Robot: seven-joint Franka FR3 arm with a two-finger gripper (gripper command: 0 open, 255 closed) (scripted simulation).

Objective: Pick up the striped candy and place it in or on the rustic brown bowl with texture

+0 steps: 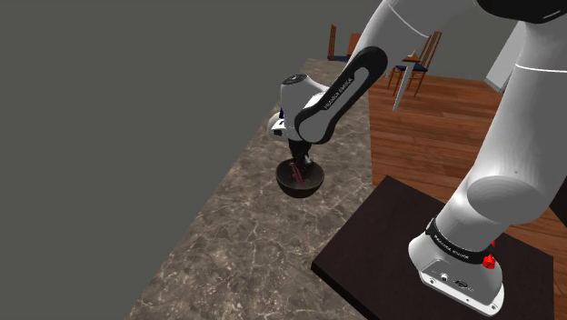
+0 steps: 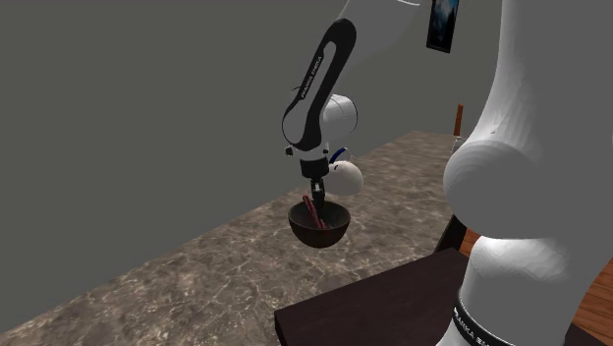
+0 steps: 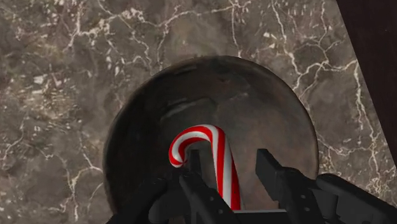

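The red-and-white striped candy cane (image 3: 224, 153) stands with its hook up inside the dark brown textured bowl (image 3: 191, 83). My gripper (image 3: 228, 164) hangs right over the bowl with its fingers apart. The cane's stem rises between them, and a gap shows between it and one finger (image 3: 270, 168). In the shoulder view the gripper (image 1: 297, 162) dips toward the bowl (image 1: 302, 185), with the cane (image 1: 295, 171) reaching down into it. The second exterior view shows the same: gripper (image 2: 317, 192), cane (image 2: 311, 210), bowl (image 2: 321, 228).
The bowl sits on a long marbled brown counter (image 1: 245, 245) along a grey wall. My dark stand (image 1: 363, 264) borders the counter near the bowl. Wooden chairs (image 1: 413, 64) stand far off on a wood floor.
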